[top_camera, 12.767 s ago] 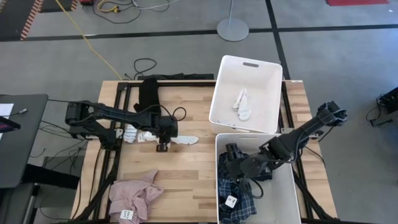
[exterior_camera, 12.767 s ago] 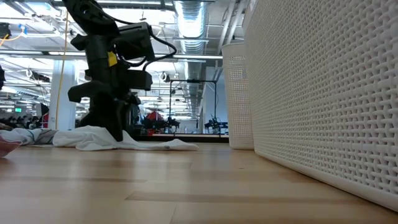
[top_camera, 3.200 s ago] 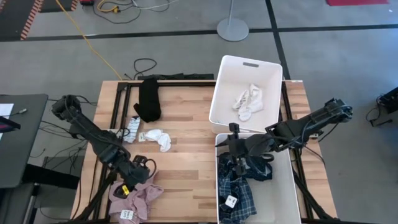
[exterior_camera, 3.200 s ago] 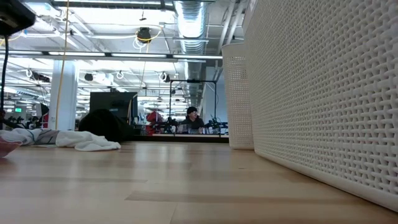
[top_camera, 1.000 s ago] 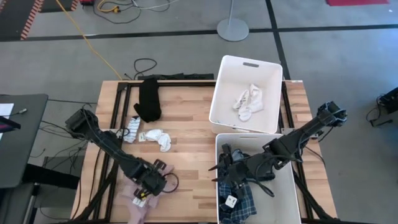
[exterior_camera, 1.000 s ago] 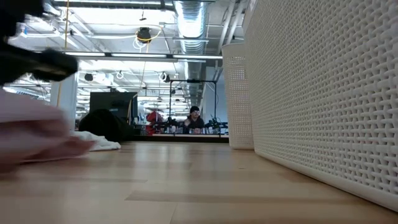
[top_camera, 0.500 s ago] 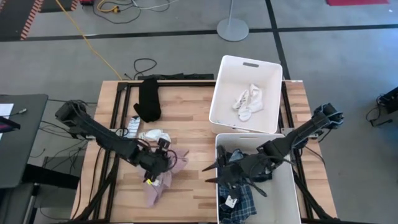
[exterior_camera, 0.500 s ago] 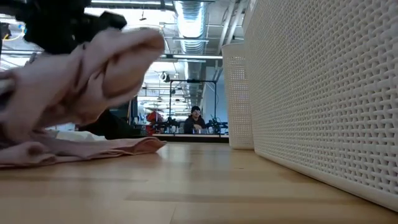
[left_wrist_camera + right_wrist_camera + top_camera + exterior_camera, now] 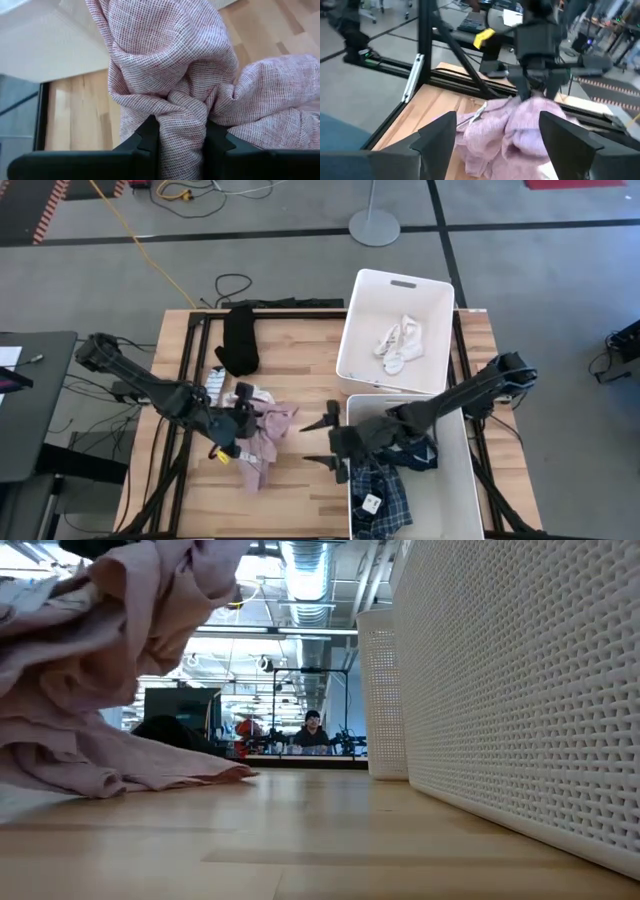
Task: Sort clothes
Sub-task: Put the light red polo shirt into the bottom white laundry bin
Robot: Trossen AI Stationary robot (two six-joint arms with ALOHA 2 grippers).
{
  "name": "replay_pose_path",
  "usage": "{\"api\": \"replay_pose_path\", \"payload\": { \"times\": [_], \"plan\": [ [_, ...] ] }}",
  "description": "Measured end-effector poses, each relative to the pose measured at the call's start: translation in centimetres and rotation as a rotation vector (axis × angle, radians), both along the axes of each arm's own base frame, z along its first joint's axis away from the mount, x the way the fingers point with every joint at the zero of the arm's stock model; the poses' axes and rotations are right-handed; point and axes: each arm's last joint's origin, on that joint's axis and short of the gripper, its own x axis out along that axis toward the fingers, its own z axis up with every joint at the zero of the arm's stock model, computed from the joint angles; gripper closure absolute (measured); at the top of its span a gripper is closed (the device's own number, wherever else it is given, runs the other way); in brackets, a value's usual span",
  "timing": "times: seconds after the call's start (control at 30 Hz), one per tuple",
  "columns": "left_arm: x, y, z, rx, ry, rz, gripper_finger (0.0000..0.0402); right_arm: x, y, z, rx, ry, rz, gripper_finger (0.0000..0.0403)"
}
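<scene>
Left end effector (image 9: 182, 131) pinches the pink piece (image 9: 268, 430); no legible writing.

Two white bins (image 9: 395, 285) sit at one side of the table: the far one holds two white socks (image 9: 398, 346), the near bin (image 9: 470, 480) one blue plaid shirt (image 9: 383, 495) and one dark piece. Beside the bins lie one pink piece (image 9: 265, 435) and one black piece (image 9: 238, 340).
</scene>
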Motion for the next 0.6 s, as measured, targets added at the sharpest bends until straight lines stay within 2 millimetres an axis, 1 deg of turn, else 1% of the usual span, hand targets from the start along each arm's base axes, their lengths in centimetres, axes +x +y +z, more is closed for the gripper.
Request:
{"api": "replay_pose_path", "payload": {
  "times": [0.13, 0.23, 0.43, 0.5, 0.6],
  "plan": [
    [-1.3, 0.4, 0.2, -0.099, 0.064, -0.015, 0.0325, 0.9, 0.2, -1.2, 0.030, 0.011, 0.030, 0.0097],
    [-1.8, 0.5, 0.2, -0.163, 0.109, -0.014, 0.0325, 1.5, 0.5, -2.2, 0.027, 0.022, 0.035, 0.0097],
    [-1.6, 0.4, -0.2, -0.183, 0.131, -0.002, 0.0325, 3.7, -0.2, -2.7, 0.016, 0.039, -0.001, 0.0097],
    [-1.4, 0.2, -0.4, -0.179, 0.142, 0.000, 0.0325, 4.4, -0.6, -2.9, 0.014, 0.051, -0.018, 0.0097],
    [-1.4, 0.2, -0.6, -0.179, 0.159, -0.002, 0.0325, 5.4, -1.6, -3.8, 0.033, 0.102, -0.055, 0.0097]
  ]
}}
